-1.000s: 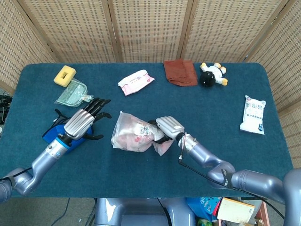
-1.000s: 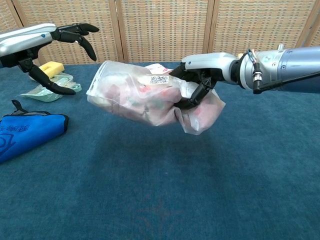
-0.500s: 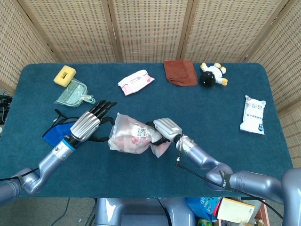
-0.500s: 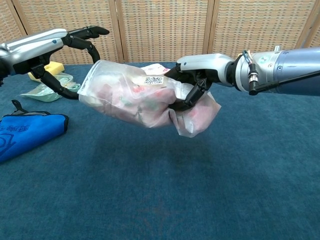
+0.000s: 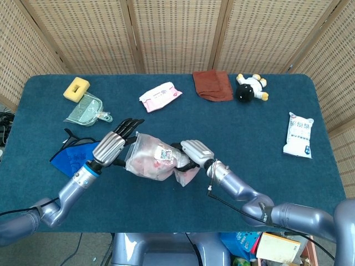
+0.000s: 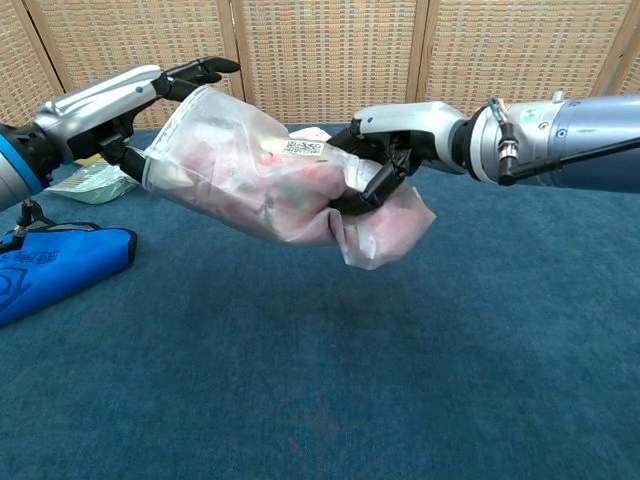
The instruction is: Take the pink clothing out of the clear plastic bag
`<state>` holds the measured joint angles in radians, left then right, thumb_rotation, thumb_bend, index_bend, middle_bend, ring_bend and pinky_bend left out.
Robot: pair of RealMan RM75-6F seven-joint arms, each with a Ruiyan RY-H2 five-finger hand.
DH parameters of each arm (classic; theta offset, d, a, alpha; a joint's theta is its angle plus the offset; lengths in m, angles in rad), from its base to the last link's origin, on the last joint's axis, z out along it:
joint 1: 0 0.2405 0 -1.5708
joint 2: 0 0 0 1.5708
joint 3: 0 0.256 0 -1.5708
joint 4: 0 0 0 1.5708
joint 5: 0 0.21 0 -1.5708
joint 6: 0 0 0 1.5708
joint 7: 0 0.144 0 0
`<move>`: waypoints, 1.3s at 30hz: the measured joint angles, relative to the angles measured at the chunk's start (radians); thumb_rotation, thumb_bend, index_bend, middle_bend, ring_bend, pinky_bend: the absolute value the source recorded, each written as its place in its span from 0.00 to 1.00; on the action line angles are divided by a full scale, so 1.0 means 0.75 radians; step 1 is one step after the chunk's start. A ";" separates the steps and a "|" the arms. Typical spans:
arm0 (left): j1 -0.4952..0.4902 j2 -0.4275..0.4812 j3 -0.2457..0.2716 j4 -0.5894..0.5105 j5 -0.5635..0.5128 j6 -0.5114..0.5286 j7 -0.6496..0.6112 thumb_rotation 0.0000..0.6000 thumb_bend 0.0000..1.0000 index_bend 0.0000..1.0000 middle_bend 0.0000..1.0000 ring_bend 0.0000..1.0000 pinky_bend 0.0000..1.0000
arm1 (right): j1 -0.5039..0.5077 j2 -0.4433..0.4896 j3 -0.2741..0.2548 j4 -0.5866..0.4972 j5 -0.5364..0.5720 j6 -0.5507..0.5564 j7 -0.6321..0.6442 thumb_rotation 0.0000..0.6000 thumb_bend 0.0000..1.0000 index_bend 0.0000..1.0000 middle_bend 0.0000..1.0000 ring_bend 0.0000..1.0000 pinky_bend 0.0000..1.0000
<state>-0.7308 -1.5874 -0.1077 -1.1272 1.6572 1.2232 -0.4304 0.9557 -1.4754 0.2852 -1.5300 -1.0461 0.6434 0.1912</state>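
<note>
Clear plastic bag (image 6: 250, 180) w/ the pink clothing (image 6: 300, 195) still inside hangs above the blue table (image 6: 420, 350), between my hands. My right hand (image 6: 395, 150) has fingers curled tight on the bag's bunched end. My left hand (image 6: 130, 105) is at the other end, fingers spread & touching the plastic, no clear grip.

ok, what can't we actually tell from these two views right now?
- Whether the left hand grips the bag or only touches it: its fingers lie behind the plastic in the chest view and are too small in the head view.
- The label text: too small.
- The clothing's shape: bunched and blurred by the plastic.
- The right hand's fingertips: buried in folds.
</note>
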 measured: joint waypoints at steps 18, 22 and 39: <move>-0.054 -0.074 -0.014 0.040 -0.085 -0.073 -0.101 1.00 0.37 0.63 0.00 0.00 0.00 | -0.020 -0.012 0.016 -0.006 -0.049 0.029 0.066 1.00 1.00 0.61 0.54 0.50 0.59; -0.052 -0.095 -0.032 0.048 -0.111 -0.060 -0.087 1.00 0.41 0.68 0.00 0.00 0.00 | -0.022 -0.013 0.013 -0.003 -0.053 0.025 0.075 1.00 1.00 0.61 0.53 0.50 0.59; -0.053 -0.082 -0.053 0.000 -0.194 -0.122 0.008 1.00 0.42 0.72 0.00 0.00 0.00 | -0.028 0.012 0.006 -0.014 -0.106 -0.090 0.212 1.00 0.01 0.00 0.00 0.00 0.02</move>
<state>-0.7706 -1.6488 -0.1475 -1.1275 1.5120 1.1316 -0.4244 0.9349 -1.4662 0.2896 -1.5404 -1.1254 0.5758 0.3500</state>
